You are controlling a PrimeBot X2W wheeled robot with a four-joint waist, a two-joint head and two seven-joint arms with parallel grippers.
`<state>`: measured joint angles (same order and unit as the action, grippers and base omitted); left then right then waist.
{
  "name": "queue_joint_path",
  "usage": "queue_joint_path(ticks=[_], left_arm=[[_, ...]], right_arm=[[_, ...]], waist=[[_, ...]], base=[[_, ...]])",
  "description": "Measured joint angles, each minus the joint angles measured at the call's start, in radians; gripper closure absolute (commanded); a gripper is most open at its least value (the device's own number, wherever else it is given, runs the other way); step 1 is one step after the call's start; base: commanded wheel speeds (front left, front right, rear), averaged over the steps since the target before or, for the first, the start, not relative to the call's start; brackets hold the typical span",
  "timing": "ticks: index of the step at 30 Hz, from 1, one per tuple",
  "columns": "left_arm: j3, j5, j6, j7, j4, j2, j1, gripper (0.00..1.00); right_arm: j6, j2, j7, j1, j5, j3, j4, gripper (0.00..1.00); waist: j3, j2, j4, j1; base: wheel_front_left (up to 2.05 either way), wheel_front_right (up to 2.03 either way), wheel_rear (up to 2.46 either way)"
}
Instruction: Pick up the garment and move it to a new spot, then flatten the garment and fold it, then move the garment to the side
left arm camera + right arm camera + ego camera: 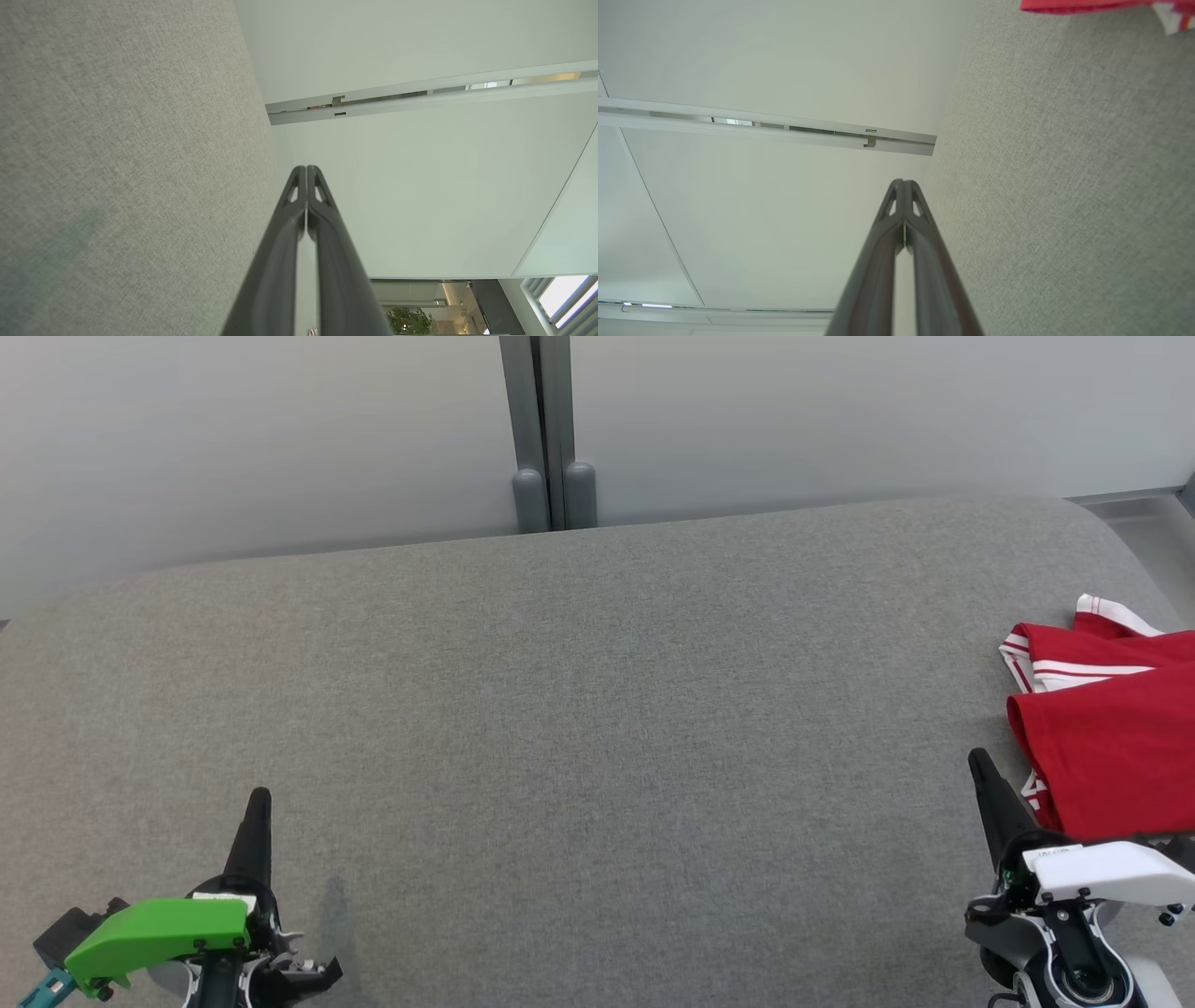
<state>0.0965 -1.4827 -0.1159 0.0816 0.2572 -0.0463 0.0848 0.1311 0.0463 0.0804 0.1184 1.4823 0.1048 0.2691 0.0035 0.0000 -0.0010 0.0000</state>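
From the head camera, I see a wide table (597, 709) covered in grey fabric, with a pale wall (280, 429) behind it. The shirt (1111, 747) lies at the far right, a compact red bundle with white striped trim, partly cut off by the frame. It looks folded and set aside, so I judge the task is at or near its end. My left hand (259, 798) sits at the lower left, fingers pressed together, pointing up the picture, holding nothing. My right hand (978, 763) mirrors it at the lower right, also pressed together and empty, just beside the shirt's near corner; both seem parked clear of the fold. From the left wrist camera, the left hand (307, 170) closes to one point, lying low along the table (117, 163). From the right wrist camera, the right hand (903, 183) is likewise closed tight, with a sliver of shirt (1087, 4) at the top edge, apart from it.
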Motion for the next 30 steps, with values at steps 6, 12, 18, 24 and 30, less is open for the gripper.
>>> queue_joint_path(ticks=[6, 12, 18, 24, 30], left_arm=[[0.005, -0.039, -0.007, 0.011, -0.004, 0.000, 0.009, 1.00], [0.010, -0.080, -0.008, 0.021, -0.007, 0.000, 0.010, 1.00], [0.016, -0.118, -0.012, 0.031, -0.010, 0.000, 0.015, 1.00], [0.017, -0.128, -0.013, 0.033, -0.011, 0.000, 0.019, 1.00], [0.017, -0.128, -0.013, 0.033, -0.011, 0.000, 0.019, 1.00]], right_arm=[[0.000, 0.000, 0.011, -0.001, 0.041, 0.003, -0.007, 1.00], [0.000, 0.001, 0.021, -0.003, 0.081, 0.005, -0.015, 1.00], [0.000, 0.001, 0.033, -0.005, 0.120, 0.008, -0.022, 1.00], [0.000, 0.001, 0.034, -0.005, 0.129, 0.009, -0.023, 1.00], [0.000, 0.001, 0.034, -0.005, 0.129, 0.009, -0.023, 1.00]], waist=[[0.000, 0.0000, 0.000, 0.0000], [0.000, 0.0000, 0.001, 0.0000], [0.000, 0.0000, 0.001, 0.0000], [0.000, 0.0000, 0.001, 0.0000], [0.000, 0.0000, 0.001, 0.0000]], base=[[0.00, 0.00, 0.00], [0.00, 0.00, 0.00], [0.00, 0.00, 0.00], [0.00, 0.00, 0.00], [0.00, 0.00, 0.00]])
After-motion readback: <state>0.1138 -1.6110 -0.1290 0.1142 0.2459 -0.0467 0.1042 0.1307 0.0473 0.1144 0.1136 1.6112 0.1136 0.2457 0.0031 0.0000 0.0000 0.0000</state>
